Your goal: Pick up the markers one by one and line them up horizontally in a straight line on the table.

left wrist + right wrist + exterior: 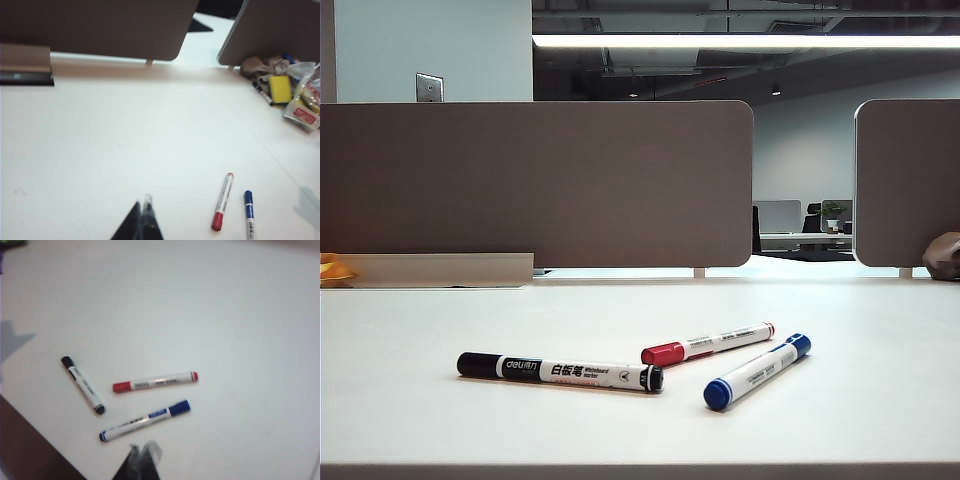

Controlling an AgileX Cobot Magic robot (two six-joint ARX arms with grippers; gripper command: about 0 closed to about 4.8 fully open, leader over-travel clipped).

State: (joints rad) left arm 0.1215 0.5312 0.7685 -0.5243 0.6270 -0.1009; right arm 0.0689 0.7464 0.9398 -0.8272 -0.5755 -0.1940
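Three white-barrelled markers lie loose on the white table [420, 350]. The black-capped marker [560, 372] [83, 385] lies nearest the front left. The red-capped marker [707, 344] [222, 201] [155, 381] and the blue-capped marker [757, 372] [248, 213] [144, 420] lie slanted to its right. Neither gripper shows in the exterior view. My left gripper [142, 207] hangs shut and empty above bare table, off to one side of the red marker. My right gripper [144, 450] is blurred, shut and empty, hovering high above the table.
Brown-grey divider panels [535, 180] stand along the table's back edge, with a gap between them. In the left wrist view, a heap of clutter with a yellow sponge [280, 89] and packets [302, 107] lies beside the far divider. A dark strip [30, 450] borders the table edge.
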